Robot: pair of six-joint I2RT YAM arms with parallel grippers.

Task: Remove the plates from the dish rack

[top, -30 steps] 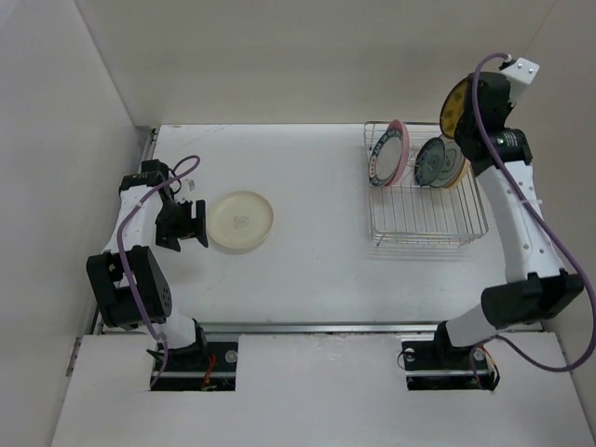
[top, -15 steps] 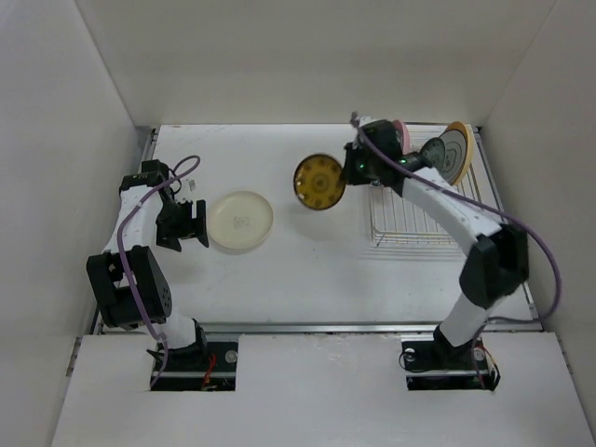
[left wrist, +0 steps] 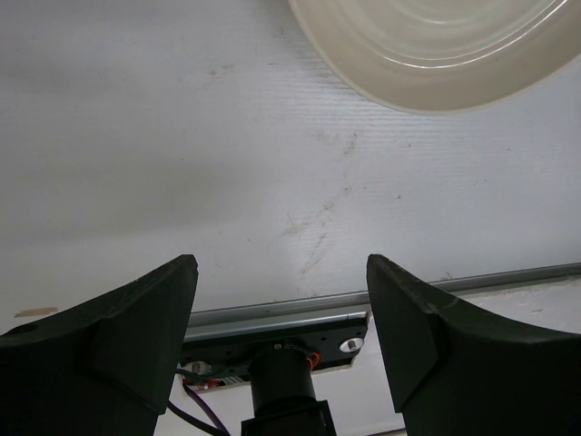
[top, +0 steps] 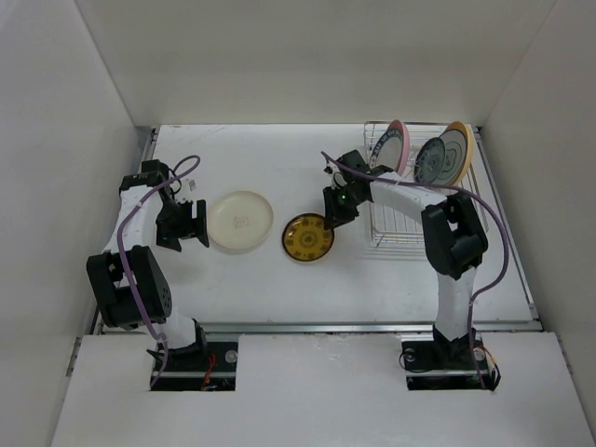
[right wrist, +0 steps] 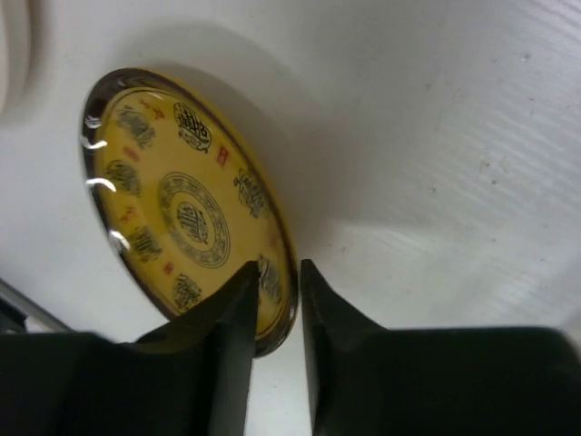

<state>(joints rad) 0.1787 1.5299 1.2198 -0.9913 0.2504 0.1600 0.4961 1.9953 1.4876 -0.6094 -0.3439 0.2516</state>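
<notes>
The right gripper (right wrist: 272, 272) releases the rim of the gold plate (right wrist: 191, 218), which was swung out of the dish rack (top: 428, 242) and is now set down on the table (top: 279, 298). The cream plate (top: 240, 221) lies just past it. The left gripper (left wrist: 280, 272) is spread and empty. Count: two out; at least three plates (top: 438, 160) remain racked behind the right fingers.

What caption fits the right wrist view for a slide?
Right gripper releases the rim of the gold-patterned plate, set down on the white table.
</notes>
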